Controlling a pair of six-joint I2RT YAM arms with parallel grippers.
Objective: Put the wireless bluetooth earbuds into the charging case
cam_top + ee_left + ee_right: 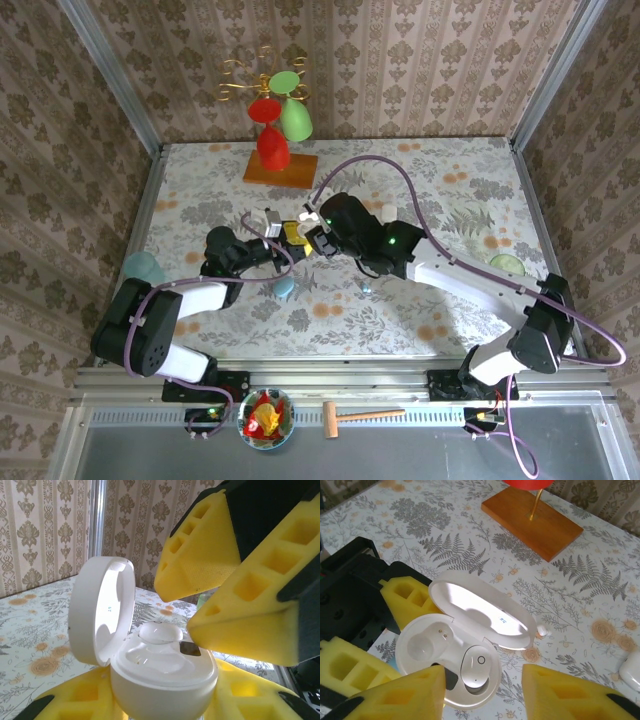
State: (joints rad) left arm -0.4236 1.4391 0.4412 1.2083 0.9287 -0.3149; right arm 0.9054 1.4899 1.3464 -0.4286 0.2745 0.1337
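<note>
Charging case (420, 647) over the table's (445, 545) middle, one earbud (476, 667) seated in it, loose earbud (541, 629) on the table just behind its lid (480, 612), stand (532, 522) behind both, near the far edge.

Bright, even light falls from overhead. On the table (450, 190) the shadows are soft and short, lying close under the arms. In the right wrist view the inside of the lid of the case (447, 645) is blown out to white glare. The yellow pads (570, 695) below the case are blurred. In the left wrist view the pads above the case look about as sharp as the wallpaper behind it.
</note>
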